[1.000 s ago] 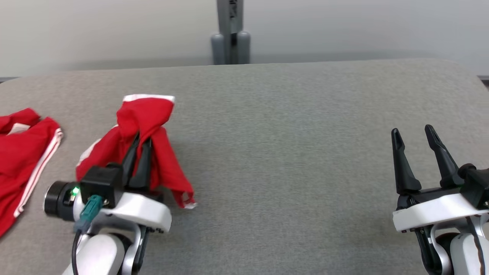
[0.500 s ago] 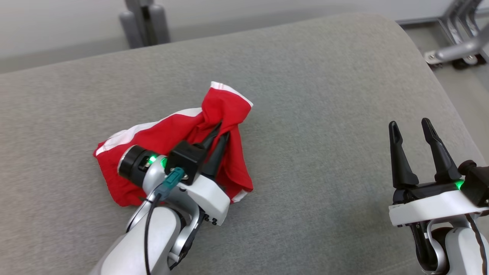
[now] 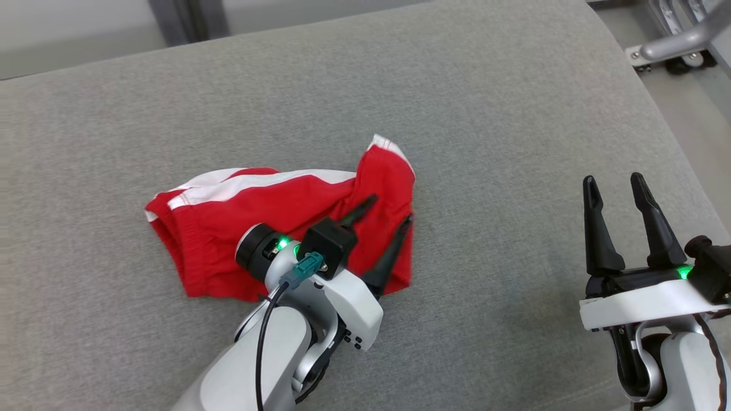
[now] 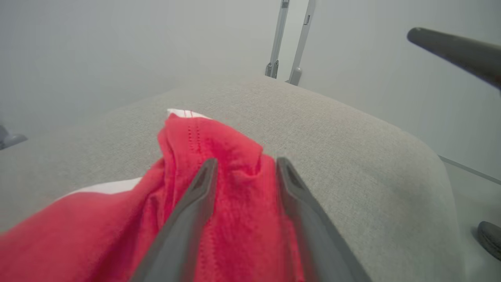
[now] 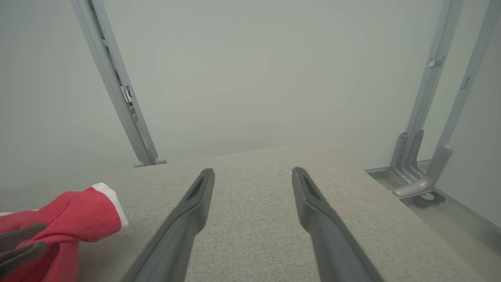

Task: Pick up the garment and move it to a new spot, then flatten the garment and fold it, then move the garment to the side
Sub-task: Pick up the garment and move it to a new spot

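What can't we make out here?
Head view: near edge of the red garment, behind the left gripper and its arm.
Left wrist view: whether the fingers touch the cloth; garment cut by bottom edge.
Right wrist view: most of the garment, cut off at the left edge.

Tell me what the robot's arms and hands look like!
White arms with silver joints. The left hand and right hand each have two pointy black fingers and a green light. A black cable with a teal plug runs down the left.

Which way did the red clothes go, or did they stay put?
Yes. The red garment went to the robot's right: it was left of the grey post, and now it lies mostly right of it.
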`<state>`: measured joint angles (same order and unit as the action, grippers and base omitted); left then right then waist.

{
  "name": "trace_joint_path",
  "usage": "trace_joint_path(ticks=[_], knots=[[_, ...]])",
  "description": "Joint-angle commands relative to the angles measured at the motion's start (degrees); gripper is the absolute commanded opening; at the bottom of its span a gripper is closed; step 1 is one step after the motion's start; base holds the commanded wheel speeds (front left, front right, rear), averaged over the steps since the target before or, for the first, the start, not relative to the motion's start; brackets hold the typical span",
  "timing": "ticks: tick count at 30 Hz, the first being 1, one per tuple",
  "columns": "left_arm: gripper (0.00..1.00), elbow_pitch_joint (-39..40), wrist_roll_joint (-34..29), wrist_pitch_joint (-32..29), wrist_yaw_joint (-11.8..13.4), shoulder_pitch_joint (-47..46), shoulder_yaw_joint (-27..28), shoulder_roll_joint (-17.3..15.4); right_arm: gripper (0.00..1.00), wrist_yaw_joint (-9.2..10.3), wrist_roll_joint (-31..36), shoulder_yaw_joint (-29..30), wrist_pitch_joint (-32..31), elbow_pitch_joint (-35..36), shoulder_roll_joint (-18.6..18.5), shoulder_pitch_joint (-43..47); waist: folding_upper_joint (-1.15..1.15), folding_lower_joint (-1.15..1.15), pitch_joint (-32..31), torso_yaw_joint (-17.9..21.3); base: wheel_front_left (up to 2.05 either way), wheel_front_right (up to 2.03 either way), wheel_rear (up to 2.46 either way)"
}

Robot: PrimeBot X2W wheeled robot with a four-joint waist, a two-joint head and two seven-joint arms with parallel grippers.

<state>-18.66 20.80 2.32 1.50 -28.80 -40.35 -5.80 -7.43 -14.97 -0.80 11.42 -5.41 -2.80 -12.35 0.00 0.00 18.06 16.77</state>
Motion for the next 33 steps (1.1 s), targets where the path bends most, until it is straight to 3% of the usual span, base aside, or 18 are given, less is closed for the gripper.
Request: trace_joint_path(ticks=[1,7,18,27,33], knots=[[1.00,0.25,0.71,1.09,-0.41,-0.24,0.03,0.14,1.00,-0.11,0.34,0.08,0.49,-0.27,-0.24,-0.21,0.00,0.00,-1.20,-1.52,0.00,0.00,0.00],[1.00,2.80,1.92,3.47,2.37,3.55,2.61,-2.05,1.00,-0.11,0.79,0.92,0.13,-0.70,-0.25,0.32,0.00,0.00,-4.13,-5.07,0.00,0.00,0.00],[1.00,7.10,5.91,8.11,10.18,8.60,14.77,-8.72,1.00,-0.11,2.09,1.66,-1.44,-0.04,-0.27,1.29,0.00,0.00,-7.22,-11.17,0.00,0.00,0.00],[1.00,9.38,7.69,9.96,13.93,14.37,21.64,-13.98,1.00,-0.11,3.56,1.63,-2.99,0.15,-0.27,3.41,0.00,0.00,-10.39,-13.04,0.00,0.00,0.00],[1.00,14.07,7.24,9.18,16.61,20.39,23.15,-16.78,1.00,-0.11,4.62,1.92,-4.50,0.75,-0.28,5.66,0.00,0.00,-12.61,-13.44,0.00,0.00,0.00]])
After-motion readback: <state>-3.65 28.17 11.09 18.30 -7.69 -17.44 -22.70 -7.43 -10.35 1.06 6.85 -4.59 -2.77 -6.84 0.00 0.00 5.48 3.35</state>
